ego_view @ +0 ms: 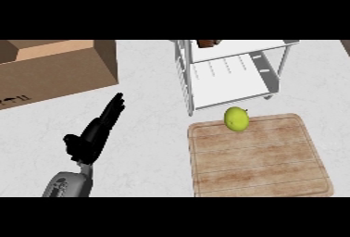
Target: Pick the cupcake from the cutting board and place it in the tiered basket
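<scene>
A wooden cutting board [256, 159] lies at the lower right of the counter, and a green apple [236, 118] sits at its far edge. Behind it stands the white tiered basket [232, 74]. A brown object [209, 43], partly cut off by the view's top, rests on the basket's upper tier; it may be the cupcake. My left hand [96, 132] is at the left, fingers straight and pointing away, holding nothing, well apart from the board. My right hand does not show.
A cardboard box [54, 67] occupies the far left corner of the white counter [150, 157].
</scene>
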Controlling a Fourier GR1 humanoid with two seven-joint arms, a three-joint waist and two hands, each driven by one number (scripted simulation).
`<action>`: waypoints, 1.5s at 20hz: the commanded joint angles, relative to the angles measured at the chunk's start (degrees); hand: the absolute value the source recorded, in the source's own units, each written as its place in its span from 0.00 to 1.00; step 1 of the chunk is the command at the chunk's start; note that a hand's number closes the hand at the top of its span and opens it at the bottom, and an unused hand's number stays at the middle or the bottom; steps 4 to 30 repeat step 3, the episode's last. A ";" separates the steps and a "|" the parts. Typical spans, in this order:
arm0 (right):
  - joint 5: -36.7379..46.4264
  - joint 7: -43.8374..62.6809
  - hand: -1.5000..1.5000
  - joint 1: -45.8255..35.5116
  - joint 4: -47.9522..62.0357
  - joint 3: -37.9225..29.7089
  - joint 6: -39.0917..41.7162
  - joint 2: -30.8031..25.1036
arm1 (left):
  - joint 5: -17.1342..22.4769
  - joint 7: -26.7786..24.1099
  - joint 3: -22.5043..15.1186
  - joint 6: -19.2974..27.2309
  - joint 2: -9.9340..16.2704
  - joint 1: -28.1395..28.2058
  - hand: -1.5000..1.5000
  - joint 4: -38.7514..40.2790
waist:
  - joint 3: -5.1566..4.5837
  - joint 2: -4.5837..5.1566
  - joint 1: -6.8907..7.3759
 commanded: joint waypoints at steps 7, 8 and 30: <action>-1.29 -5.46 0.00 6.96 2.57 -2.16 11.15 -9.92 | 0.11 0.01 0.72 0.18 -0.25 -1.83 0.50 1.33 | 0.15 0.63 0.17; -1.29 -5.46 0.00 6.96 2.57 -2.16 11.15 -9.92 | 0.11 0.01 0.72 0.18 -0.25 -1.83 0.50 1.33 | 0.15 0.63 0.17; -1.29 -5.46 0.00 6.96 2.57 -2.16 11.15 -9.92 | 0.11 0.01 0.72 0.18 -0.25 -1.83 0.50 1.33 | 0.15 0.63 0.17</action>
